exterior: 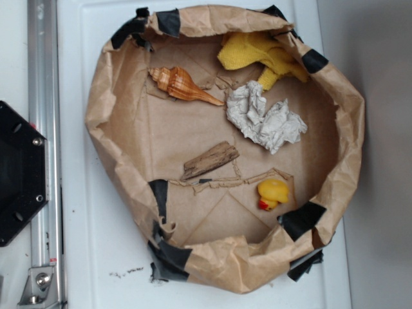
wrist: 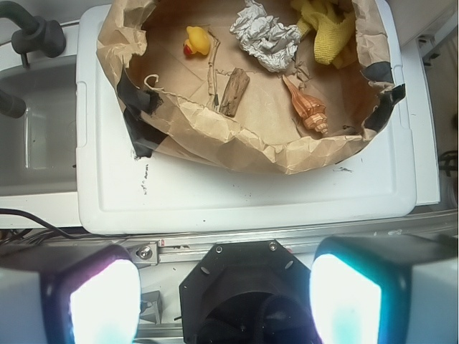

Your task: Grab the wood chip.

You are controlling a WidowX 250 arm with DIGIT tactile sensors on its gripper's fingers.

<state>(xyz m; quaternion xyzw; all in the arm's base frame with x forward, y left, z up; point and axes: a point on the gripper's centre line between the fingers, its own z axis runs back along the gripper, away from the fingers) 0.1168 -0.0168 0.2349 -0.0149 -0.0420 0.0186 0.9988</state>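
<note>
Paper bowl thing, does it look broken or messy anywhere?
Yes. The brown paper bin is crumpled and patched with black tape, and its floor is torn beside the wood chip. Nothing has spilled outside.

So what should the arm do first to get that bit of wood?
Probably move forward over the paper basket and line up above the wood chip. The gripper looks open but far back, outside the basket, and the chip lies flat, untouched.

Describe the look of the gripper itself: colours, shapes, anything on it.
In the wrist view the gripper shows two broad, blocky fingers with dark grey edges. Their inner faces are overexposed, glowing white with cyan and purple fringes. No markings or cables are visible on them. The exterior view shows no arm.
</note>
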